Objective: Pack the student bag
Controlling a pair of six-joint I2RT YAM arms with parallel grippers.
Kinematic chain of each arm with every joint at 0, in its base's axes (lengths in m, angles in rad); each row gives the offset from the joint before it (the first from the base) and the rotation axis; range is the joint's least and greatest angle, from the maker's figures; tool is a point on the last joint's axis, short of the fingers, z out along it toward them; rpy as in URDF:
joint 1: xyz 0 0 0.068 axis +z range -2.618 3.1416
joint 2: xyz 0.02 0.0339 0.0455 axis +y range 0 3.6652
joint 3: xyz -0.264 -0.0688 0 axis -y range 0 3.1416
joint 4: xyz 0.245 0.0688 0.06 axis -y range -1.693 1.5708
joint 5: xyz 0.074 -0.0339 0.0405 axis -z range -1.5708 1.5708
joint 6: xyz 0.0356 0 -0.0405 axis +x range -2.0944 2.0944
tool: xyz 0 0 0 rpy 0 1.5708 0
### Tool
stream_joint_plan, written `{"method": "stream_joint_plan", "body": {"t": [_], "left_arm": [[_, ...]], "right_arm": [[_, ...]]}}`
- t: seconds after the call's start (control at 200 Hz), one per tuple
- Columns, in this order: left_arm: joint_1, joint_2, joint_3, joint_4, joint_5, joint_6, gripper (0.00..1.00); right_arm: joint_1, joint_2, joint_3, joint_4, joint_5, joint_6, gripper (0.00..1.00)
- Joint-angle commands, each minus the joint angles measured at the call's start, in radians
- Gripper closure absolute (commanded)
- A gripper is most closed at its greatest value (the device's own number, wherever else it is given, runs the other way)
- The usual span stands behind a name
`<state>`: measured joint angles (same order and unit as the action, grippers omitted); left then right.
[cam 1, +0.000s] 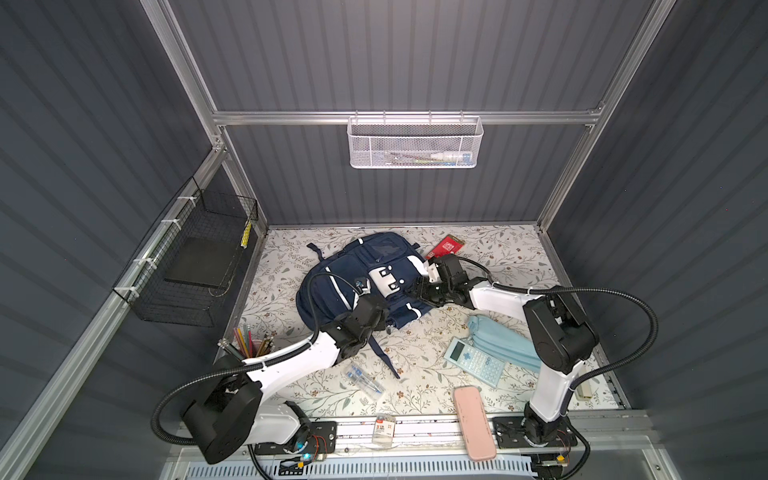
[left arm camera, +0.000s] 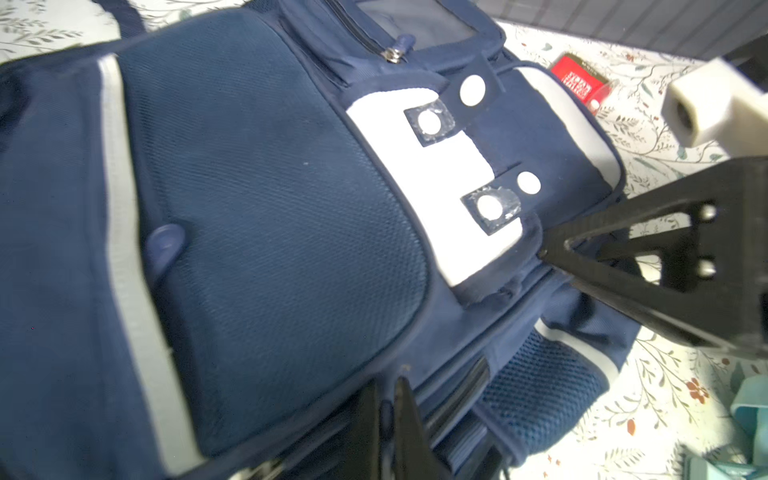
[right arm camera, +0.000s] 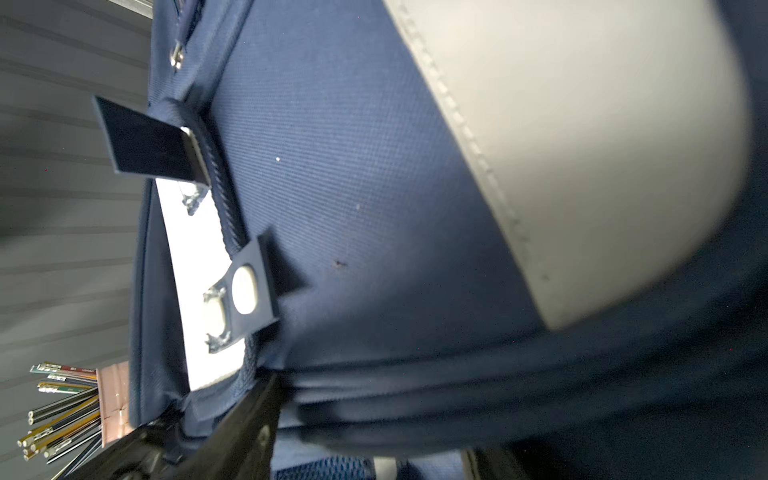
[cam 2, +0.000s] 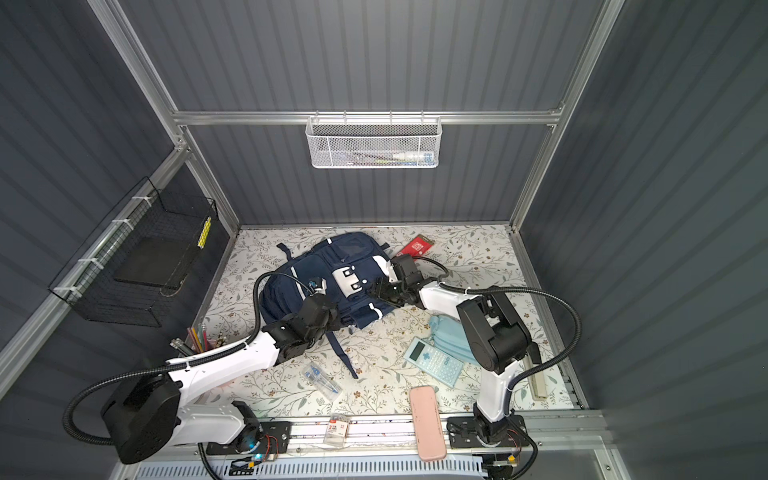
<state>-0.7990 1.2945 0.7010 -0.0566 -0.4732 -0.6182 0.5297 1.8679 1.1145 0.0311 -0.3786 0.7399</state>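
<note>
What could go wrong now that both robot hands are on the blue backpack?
1. The right gripper, jaws open, has a fingertip at the corner of the white flap of the student bag; closing may miss it or bunch cloth.
2. The left gripper is shut at the bag's near edge; a pull might drag the whole bag.
3. The red pack lies close to the right arm's wrist and could get knocked.

Calculator (cam 1: 473,362): 4 o'clock on tabletop (cam 1: 519,249), touching blue pouch (cam 1: 500,334)
Pink case (cam 1: 473,422): 5 o'clock
Red packet (cam 1: 446,246): 1 o'clock
Pencil cup (cam 1: 249,345): 8 o'clock
Pen packet (cam 1: 365,380): 7 o'clock
</note>
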Motion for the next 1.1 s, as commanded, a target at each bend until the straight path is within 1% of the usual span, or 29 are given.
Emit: {"method": "stream_joint_plan", "body": {"t": [0.0, 0.11, 0.175, 0.25, 0.32, 0.375, 0.435, 0.495, 0.54, 0.595, 0.655, 0.695, 0.775, 0.845, 0.926, 0.986, 1.036, 1.091], "left_arm": [[-0.005, -0.081, -0.009, -0.085, -0.042, -0.028, 1.00], [-0.005, -0.154, -0.035, -0.128, -0.075, -0.047, 1.00], [-0.005, -0.193, -0.059, -0.135, -0.083, -0.057, 1.00], [-0.005, -0.215, -0.068, -0.135, -0.064, -0.064, 1.00], [-0.005, -0.213, -0.067, -0.104, -0.022, -0.065, 1.00], [-0.005, -0.199, -0.047, -0.089, 0.016, -0.063, 1.00], [-0.005, -0.188, -0.026, -0.076, 0.045, -0.063, 1.00], [-0.005, -0.186, -0.009, -0.061, 0.065, -0.062, 1.00], [-0.005, -0.187, 0.003, -0.054, 0.076, -0.057, 1.00], [-0.005, -0.187, 0.020, -0.057, 0.092, -0.059, 1.00], [-0.004, -0.194, 0.033, -0.045, 0.120, -0.065, 1.00], [-0.006, -0.198, 0.041, -0.036, 0.141, -0.074, 1.00], [-0.006, -0.204, 0.054, -0.032, 0.163, -0.088, 1.00], [-0.008, -0.203, 0.045, -0.010, 0.175, -0.104, 1.00], [-0.008, -0.191, 0.042, 0.003, 0.190, -0.113, 1.00], [-0.009, -0.185, 0.040, 0.019, 0.201, -0.125, 1.00], [-0.009, -0.181, 0.037, 0.034, 0.218, -0.138, 1.00], [-0.009, -0.176, 0.041, 0.048, 0.235, -0.151, 1.00]], "right_arm": [[-0.032, 0.071, -0.018, -0.122, 0.155, -0.018, 0.33], [-0.072, 0.077, -0.015, -0.118, 0.114, -0.007, 0.35], [-0.077, 0.070, -0.003, -0.135, 0.130, -0.025, 0.34], [-0.076, 0.056, 0.014, -0.152, 0.136, -0.052, 0.34], [-0.055, -0.005, -0.013, -0.102, 0.158, -0.108, 0.32], [-0.026, -0.069, -0.028, -0.093, 0.211, -0.189, 0.30], [0.006, -0.135, -0.049, -0.071, 0.236, -0.299, 0.27], [0.035, -0.194, -0.095, -0.017, 0.245, -0.412, 0.22], [0.056, -0.232, -0.137, 0.034, 0.243, -0.517, 0.21], [0.091, -0.284, -0.227, 0.149, 0.267, -0.642, 0.21], [0.128, -0.334, -0.335, 0.280, 0.222, -0.819, 0.21], [0.157, -0.359, -0.392, 0.350, 0.213, -0.931, 0.22], [0.208, -0.381, -0.449, 0.420, 0.222, -1.117, 0.22], [0.231, -0.379, -0.443, 0.437, 0.220, -1.186, 0.22], [0.246, -0.367, -0.434, 0.485, 0.216, -1.219, 0.23], [0.258, -0.352, -0.429, 0.530, 0.210, -1.251, 0.26], [0.271, -0.337, -0.412, 0.529, 0.174, -1.300, 0.32], [0.289, -0.313, -0.393, 0.541, 0.177, -1.317, 0.32]]}}
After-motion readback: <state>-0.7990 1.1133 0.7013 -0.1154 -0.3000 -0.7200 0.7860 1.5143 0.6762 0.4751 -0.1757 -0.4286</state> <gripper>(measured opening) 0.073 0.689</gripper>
